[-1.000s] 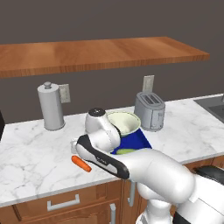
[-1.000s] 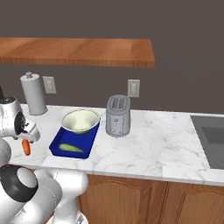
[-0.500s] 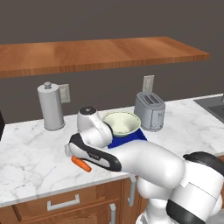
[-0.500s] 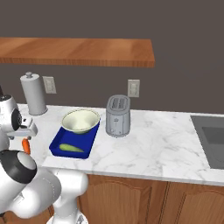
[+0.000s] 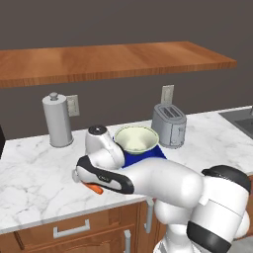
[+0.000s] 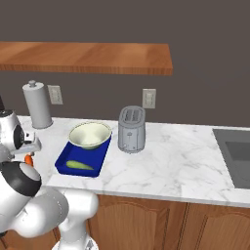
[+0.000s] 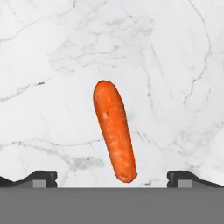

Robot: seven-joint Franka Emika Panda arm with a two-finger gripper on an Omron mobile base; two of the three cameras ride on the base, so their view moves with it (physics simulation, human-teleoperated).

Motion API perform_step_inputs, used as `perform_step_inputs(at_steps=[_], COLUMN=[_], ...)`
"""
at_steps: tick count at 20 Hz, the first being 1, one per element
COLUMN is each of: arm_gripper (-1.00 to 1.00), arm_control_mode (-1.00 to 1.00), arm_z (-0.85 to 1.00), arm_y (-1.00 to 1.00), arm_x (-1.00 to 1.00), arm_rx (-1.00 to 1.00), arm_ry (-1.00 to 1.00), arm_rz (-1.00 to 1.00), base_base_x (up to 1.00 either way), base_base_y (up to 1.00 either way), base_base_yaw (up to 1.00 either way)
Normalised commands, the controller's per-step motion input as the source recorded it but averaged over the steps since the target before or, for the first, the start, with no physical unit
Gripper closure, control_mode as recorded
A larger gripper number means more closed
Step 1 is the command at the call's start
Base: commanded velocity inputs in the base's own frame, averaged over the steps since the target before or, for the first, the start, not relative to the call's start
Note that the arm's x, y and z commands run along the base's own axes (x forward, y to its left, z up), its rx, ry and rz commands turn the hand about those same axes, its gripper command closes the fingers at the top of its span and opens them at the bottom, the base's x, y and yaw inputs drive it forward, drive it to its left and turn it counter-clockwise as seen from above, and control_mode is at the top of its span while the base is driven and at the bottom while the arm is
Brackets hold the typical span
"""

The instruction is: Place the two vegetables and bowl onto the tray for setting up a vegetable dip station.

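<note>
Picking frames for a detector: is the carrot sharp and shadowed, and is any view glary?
Hand view: carrot crisp, evenly lit, with no clear cast shadow on the marble counter. Left base view: the arm covers most of the carrot. Right base view: soft, flat light, no glare on the toaster.

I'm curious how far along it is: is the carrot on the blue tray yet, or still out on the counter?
Still out. The carrot lies flat on the marble counter, between the open claw tips; the tray holds the cucumber and bowl.

We see dark grey wall (image 6: pixel 205 44), wooden shelf (image 5: pixel 113 59), white marble bench (image 6: pixel 161 166) over wooden cabinets (image 6: pixel 146 219), sink (image 6: pixel 237 156) at right.
</note>
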Motion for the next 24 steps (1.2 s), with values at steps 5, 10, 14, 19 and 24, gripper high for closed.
perform_step_inputs(at_steps=[5, 10, 14, 19, 24], arm_gripper=[-1.00, -1.00, -1.00, -1.00, -1.00], arm_control_mode=[-1.00, -1.00, -1.00, -1.00, -1.00], arm_z=[-0.23, -0.23, -0.19, -0.19, -0.14], arm_y=[0.00, 0.00, 0.05, 0.10, 0.16], arm_x=[0.11, 0.24, 0.25, 0.21, 0.10], arm_rx=[0.00, 0.00, 0.00, 0.00, 0.00], arm_ry=[-0.01, 0.00, 0.00, 0.00, 0.00], arm_rz=[0.08, 0.04, 0.05, 0.05, 0.06], base_base_x=[0.00, 0.00, 0.00, 0.00, 0.00], base_base_y=[0.00, 0.00, 0.00, 0.00, 0.00], base_base_yaw=[0.00, 0.00, 0.00, 0.00, 0.00])
